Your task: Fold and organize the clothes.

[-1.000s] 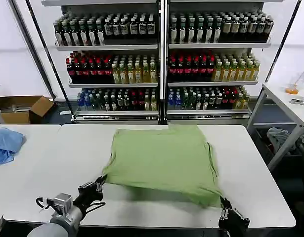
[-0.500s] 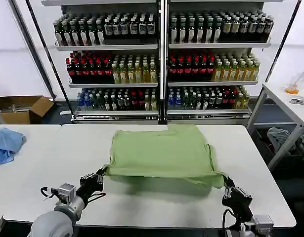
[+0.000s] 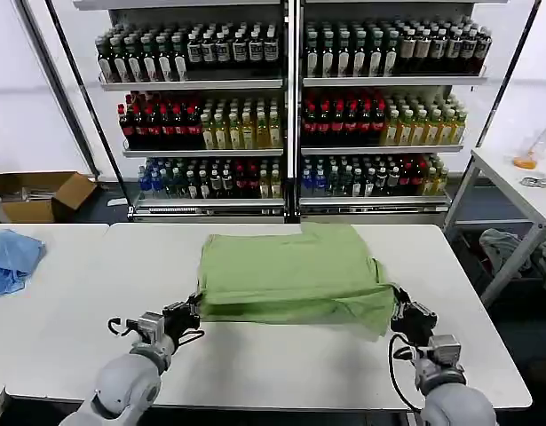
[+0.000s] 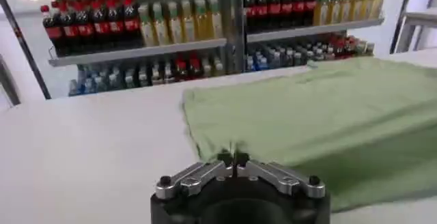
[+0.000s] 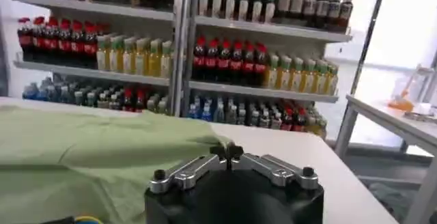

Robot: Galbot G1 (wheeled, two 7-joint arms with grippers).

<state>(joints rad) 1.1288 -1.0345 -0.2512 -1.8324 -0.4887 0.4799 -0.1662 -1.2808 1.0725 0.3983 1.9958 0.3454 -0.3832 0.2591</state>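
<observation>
The clothes are one light green shirt lying in the middle of the white table, its near edge raised and doubled over toward the back. My left gripper is shut on the shirt's near left corner, and in the left wrist view that gripper pinches the green hem. At the near right corner my right gripper is shut on the cloth. In the right wrist view its tips meet at the edge of the shirt. Collar, buttons and patch are hidden.
A light blue cloth lies on the neighbouring table at the left. Shelves of bottles stand behind the table, with a cardboard box on the floor at left. Another white table stands at the right.
Both grippers have carried the shirt's near edge away from me toward the far side. The visible green area has grown shorter as the front part folds over the rest.
</observation>
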